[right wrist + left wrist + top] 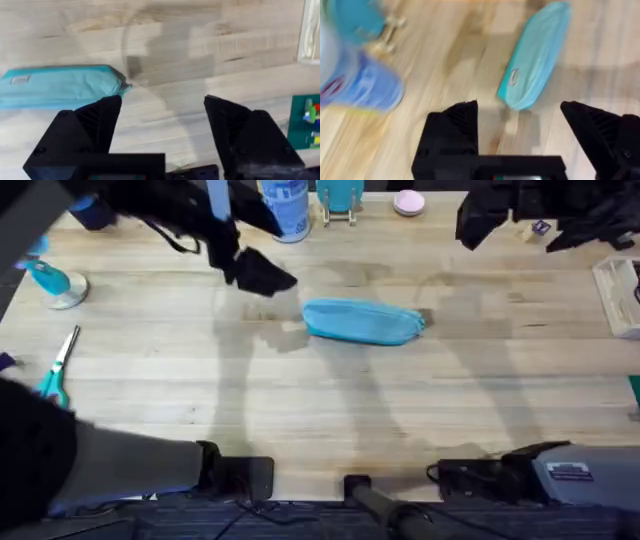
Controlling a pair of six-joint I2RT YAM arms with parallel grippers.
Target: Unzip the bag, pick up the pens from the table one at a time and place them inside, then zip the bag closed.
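The light-blue bag (pixel 362 321) lies on its side in the middle of the table (pixel 330 410), and its zipper looks closed. My left gripper (pixel 262 275) hovers up and to the left of the bag's left end. In the left wrist view this gripper (pixel 520 125) is open and empty, with the bag (pixel 535 55) just beyond its fingers. My right gripper (pixel 490 215) hangs high at the back right. It is also open (pixel 162 125), with the bag's (pixel 60 86) zipper end off to one side. The pens are out of view.
A blue-and-white canister (pixel 285 205), a teal stand (pixel 340 198) and a pink disc (pixel 408 202) line the back edge. Scissors (pixel 58 370) and a teal bottle (pixel 50 280) lie at the left. A white tray (pixel 620 295) sits at the right edge.
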